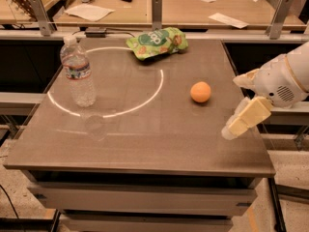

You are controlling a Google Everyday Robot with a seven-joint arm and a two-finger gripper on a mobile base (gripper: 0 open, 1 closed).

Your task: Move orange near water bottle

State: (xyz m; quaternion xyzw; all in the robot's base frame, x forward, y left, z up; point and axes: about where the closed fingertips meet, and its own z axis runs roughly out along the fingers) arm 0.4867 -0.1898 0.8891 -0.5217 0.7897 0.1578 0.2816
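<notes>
The orange (200,92) lies on the right half of the grey-brown table (145,144). The water bottle (78,72), clear with a white cap and a pale label band, stands upright near the table's left edge. My gripper (239,100) comes in from the right, over the table's right edge, a little right of and nearer than the orange. Its two pale fingers (246,117) are spread apart and hold nothing. It does not touch the orange.
A green snack bag (157,42) lies at the back middle of the table. A bright ring of light curves across the tabletop. Behind stands a wooden desk (183,8) with papers and metal posts. Floor drops off at the table's front and sides.
</notes>
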